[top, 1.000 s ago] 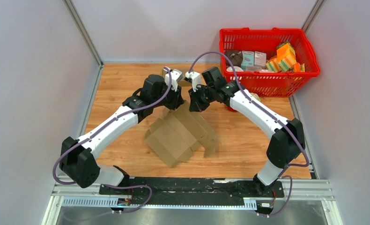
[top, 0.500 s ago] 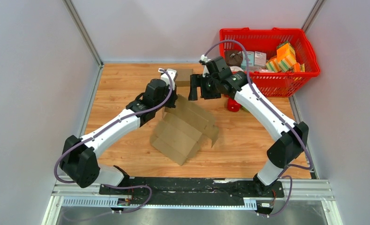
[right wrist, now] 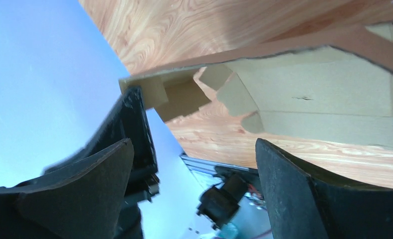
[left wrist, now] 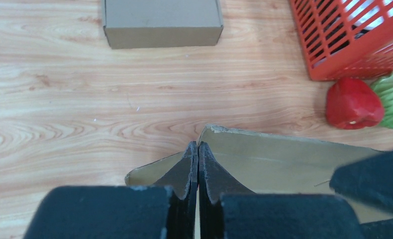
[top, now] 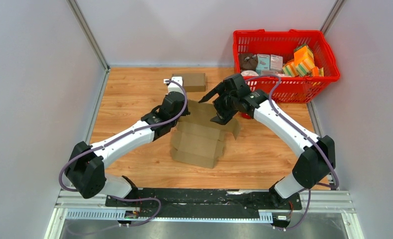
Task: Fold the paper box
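While the left tool (left wrist: 198,162) is pinched shut on the far edge of the box (top: 199,142), the right tool (top: 216,107) hangs just beside that same edge with its jaws wide apart, gripping nothing. The box is a creased, unfolded sheet of brown card in the middle of the desk (top: 130,94), between the two arms. Its near end rests on the wood and its far end is lifted where the left tool holds it. From the right wrist the raised sheet shows its upper face, with small flaps hanging off one side, and the right fingers (right wrist: 85,194) stand clear of the card. Farther back, well apart from the sheet, a closed box (top: 190,81) lies flat near the far edge of the desk. A red basket (top: 284,84) sits at the far right corner, holding packets (top: 270,62). A red pepper (left wrist: 352,103) lies on the wood just beside the basket's near wall, touching a green piece (left wrist: 391,97) whose kind cannot be told.
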